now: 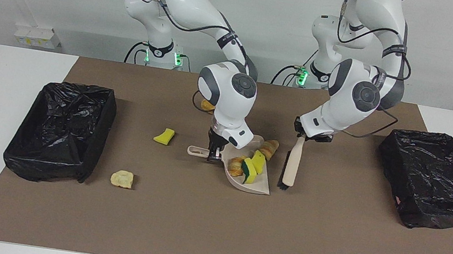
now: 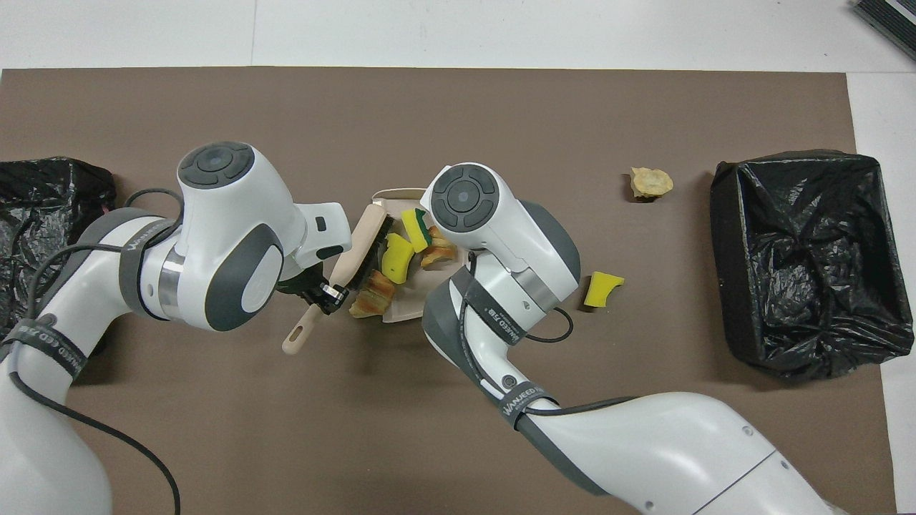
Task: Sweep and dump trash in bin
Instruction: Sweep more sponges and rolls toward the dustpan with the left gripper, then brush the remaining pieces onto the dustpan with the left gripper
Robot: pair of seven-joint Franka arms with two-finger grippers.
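My right gripper (image 1: pixel 214 153) is shut on the handle of the beige dustpan (image 1: pixel 261 188), which rests on the brown mat. In the pan lie a croissant-like lump (image 1: pixel 236 167), a yellow-green wedge (image 1: pixel 248 171) and a yellow wedge (image 1: pixel 258 160); another croissant lump (image 1: pixel 270 148) sits at its rim. My left gripper (image 1: pixel 306 135) is shut on the beige brush (image 1: pixel 290 168), held just beside the pan's mouth, bristles toward it. Loose trash: a yellow wedge (image 1: pixel 164 136), a tan lump (image 1: pixel 122 179) and a piece (image 1: pixel 207 106) half hidden by the right arm. In the overhead view the brush (image 2: pixel 361 243) overlaps the pan's edge (image 2: pixel 395 194).
A black-lined bin (image 1: pixel 60 130) stands at the right arm's end of the table, beside the tan lump (image 2: pixel 651 182). A second black-lined bin (image 1: pixel 436 178) stands at the left arm's end. The brown mat (image 1: pixel 212 231) covers the middle; white table shows around it.
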